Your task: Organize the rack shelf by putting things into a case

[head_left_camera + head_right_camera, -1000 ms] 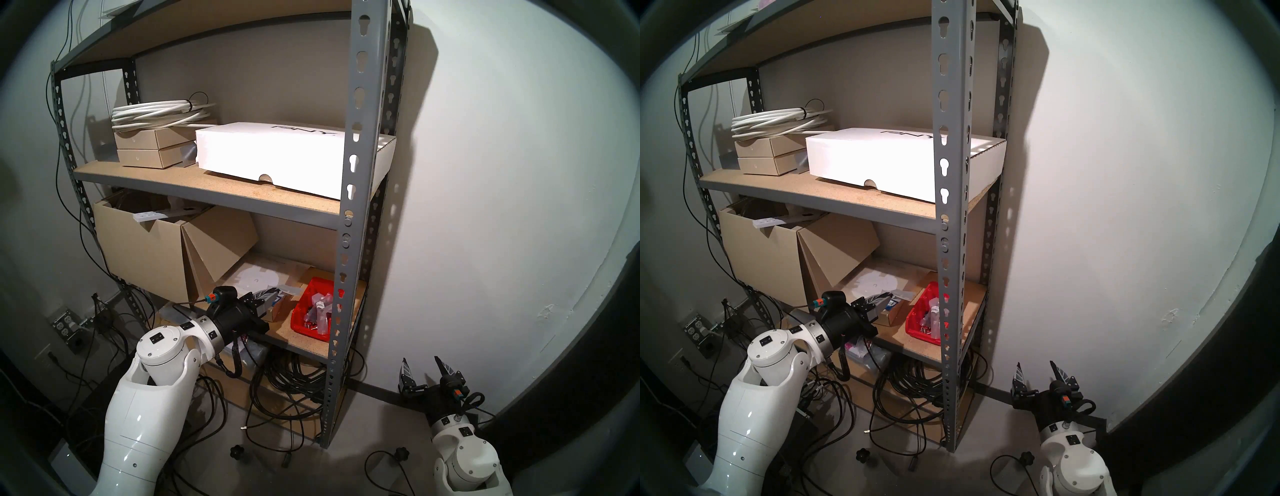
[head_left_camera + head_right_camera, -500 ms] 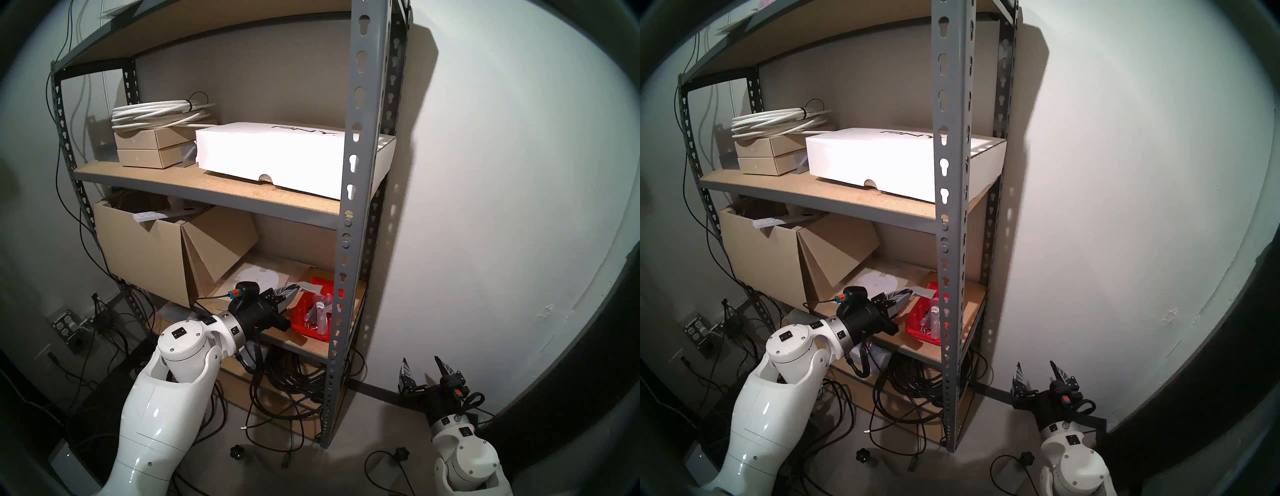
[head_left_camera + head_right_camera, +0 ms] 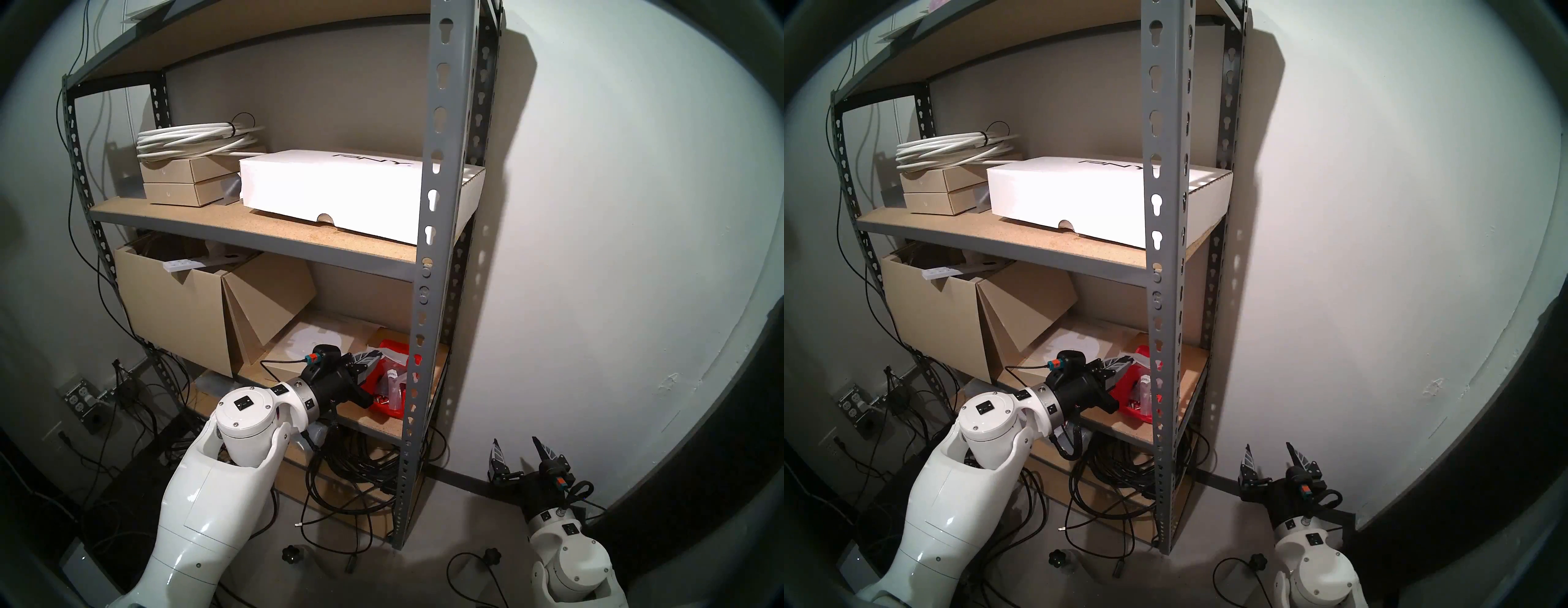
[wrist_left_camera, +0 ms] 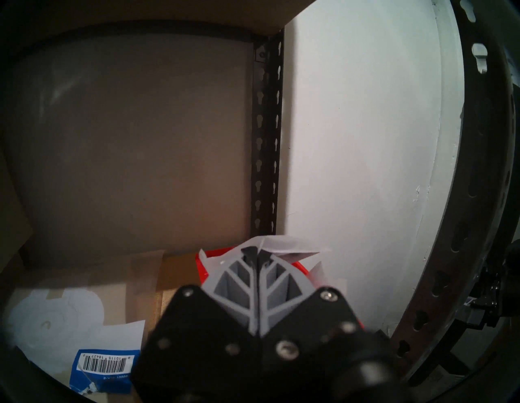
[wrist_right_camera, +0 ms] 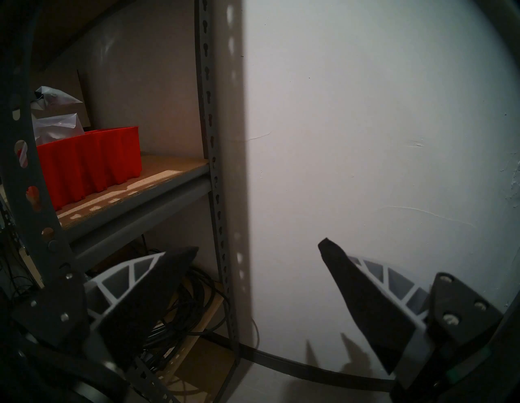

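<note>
On the lower board of the grey rack shelf (image 3: 432, 212) stands the red case (image 3: 382, 406), by the right front upright. Several clear bags (image 3: 392, 382) of hardware lie in it. My left gripper (image 3: 373, 358) hangs over the case's left rim, shut on one more crinkly clear bag (image 3: 385, 352). In the left wrist view the fingers (image 4: 239, 278) press together, with the bag (image 4: 284, 246) fanning out past the tips above the case (image 4: 202, 270). My right gripper (image 3: 515, 443) is open and empty, low by the wall to the right of the rack.
A flat tan box (image 3: 314, 339) with a white disc and a blue-and-white card (image 4: 104, 363) lie left of the case. A big open cardboard box (image 3: 178, 314) fills the shelf's left. Above sit a white PNY box (image 3: 331, 191) and a cable coil (image 3: 195, 138). Black cables (image 3: 356, 463) pile below.
My left gripper, shut on the bag, has carried it to the right from the flat tan box to above the red case. The right arm has not moved.
</note>
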`<state>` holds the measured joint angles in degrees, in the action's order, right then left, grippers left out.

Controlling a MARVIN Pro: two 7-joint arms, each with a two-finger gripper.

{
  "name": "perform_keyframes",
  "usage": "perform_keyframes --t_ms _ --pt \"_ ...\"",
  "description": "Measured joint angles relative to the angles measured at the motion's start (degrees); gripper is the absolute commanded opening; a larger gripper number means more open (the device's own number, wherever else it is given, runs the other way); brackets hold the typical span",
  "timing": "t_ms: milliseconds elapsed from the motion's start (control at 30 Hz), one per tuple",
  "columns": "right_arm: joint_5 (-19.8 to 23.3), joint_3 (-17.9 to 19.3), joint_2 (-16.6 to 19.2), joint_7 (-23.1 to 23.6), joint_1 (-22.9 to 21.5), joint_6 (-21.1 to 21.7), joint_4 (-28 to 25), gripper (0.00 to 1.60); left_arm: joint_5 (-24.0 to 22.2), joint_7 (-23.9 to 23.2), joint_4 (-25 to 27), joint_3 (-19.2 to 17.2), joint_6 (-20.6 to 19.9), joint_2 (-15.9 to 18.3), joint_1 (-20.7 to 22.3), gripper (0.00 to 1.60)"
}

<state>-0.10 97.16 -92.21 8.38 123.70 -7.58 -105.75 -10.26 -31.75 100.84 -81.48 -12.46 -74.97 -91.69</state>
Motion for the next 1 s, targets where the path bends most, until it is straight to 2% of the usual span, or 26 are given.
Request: perform_keyframes --t_ms 533,567,833,900,967,1000 --pt "0.00 0.00 0.00 0.00 0.00 0.00 0.00 1.60 3.46 2.06 -5.02 2.69 0.31 -0.83 3.87 0.01" --pt "0.00 0.00 0.00 0.00 0.00 0.00 0.00 1.60 3.59 2.11 -5.15 2.80 0.36 -0.88 4.08 0.15" --pt "0.00 0.00 0.00 0.00 0.00 0.00 0.00 1.60 3.65 2.20 -5.28 3.11 0.52 -1.16 5.12 0.40" --pt "0.00 0.00 0.00 0.00 0.00 0.00 0.00 1.60 3.57 2.20 -5.33 3.17 0.52 -1.24 5.30 0.55" --pt "0.00 0.00 0.00 0.00 0.00 0.00 0.00 1.60 3.51 2.20 -5.34 3.25 0.50 -1.31 5.44 0.58" --pt "0.00 0.00 0.00 0.00 0.00 0.00 0.00 1.60 3.49 2.20 -5.34 3.28 0.50 -1.33 5.48 0.54"
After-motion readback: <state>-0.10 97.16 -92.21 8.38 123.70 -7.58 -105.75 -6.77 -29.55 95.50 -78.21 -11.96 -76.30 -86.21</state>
